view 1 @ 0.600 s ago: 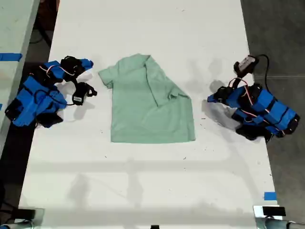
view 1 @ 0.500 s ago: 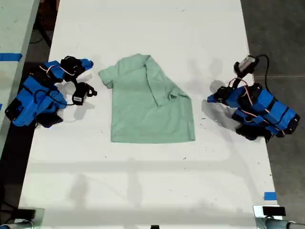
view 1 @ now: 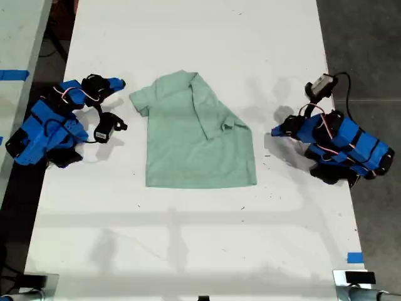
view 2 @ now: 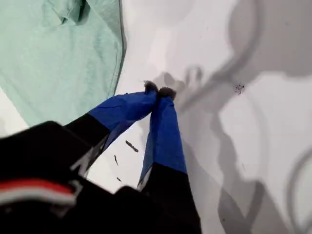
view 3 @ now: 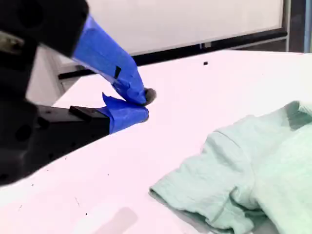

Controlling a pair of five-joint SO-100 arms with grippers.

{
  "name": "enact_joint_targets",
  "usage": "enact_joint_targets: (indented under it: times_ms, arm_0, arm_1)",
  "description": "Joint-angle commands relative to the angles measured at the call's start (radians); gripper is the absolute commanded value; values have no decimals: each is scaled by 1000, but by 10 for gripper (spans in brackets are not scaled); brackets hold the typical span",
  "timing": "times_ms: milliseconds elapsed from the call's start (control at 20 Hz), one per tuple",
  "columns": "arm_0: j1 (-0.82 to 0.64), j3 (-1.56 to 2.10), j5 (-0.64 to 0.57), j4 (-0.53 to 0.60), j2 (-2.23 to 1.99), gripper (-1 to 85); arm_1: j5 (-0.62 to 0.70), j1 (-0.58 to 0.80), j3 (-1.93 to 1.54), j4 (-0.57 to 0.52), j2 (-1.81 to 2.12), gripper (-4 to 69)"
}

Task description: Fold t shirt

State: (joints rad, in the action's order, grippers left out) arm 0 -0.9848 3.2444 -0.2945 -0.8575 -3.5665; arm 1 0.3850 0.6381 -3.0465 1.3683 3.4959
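The pale mint-green t shirt (view 1: 197, 135) lies flat on the white table (view 1: 188, 244), its sleeve on the exterior view's right folded in over the body. On the exterior view's right, my first gripper (view 1: 276, 130) rests shut on bare table just off the shirt's straight edge (view 2: 58, 63); its blue fingertips (view 2: 158, 91) meet with nothing between them. On the exterior view's left, my second gripper (view 1: 118, 83) is shut and empty (view 3: 142, 100), a short way from the outstretched sleeve (view 3: 214, 180).
Dark floor (view 1: 363, 44) runs along the table's edge on the exterior view's right. A blue tape mark (view 1: 354, 257) sits at the exterior view's lower right corner. Another table with blue tape (view 1: 14, 74) stands at the exterior view's left.
Both arms have shifted only slightly in place; the shirt has not moved and both grippers stay shut.
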Motion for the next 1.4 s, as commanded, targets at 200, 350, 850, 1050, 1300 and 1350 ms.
enact_joint_targets:
  times_ms: [200, 350, 850, 1050, 1300, 1350]
  arm_0:
    - [-6, -870, -244, -143, 1181, 252]
    - [-87, -1032, -377, -160, 1526, 264]
    - [-127, -1167, -486, -94, 1916, 237]
    - [-67, -1244, -454, -126, 1933, 15]
    - [-6, -1345, -426, -218, 1905, -2]
    - [43, -1411, -426, -250, 1893, -2]
  arm_1:
    - [-6, -5, -32, -14, 11, 12]
    - [-5, -6, -31, -14, 11, 12]
    - [-9, -15, -29, -12, 11, 12]
    - [-9, -12, -29, -12, 11, 12]
    - [-8, -12, -29, -12, 11, 12]
    - [-8, -11, -29, -12, 11, 12]
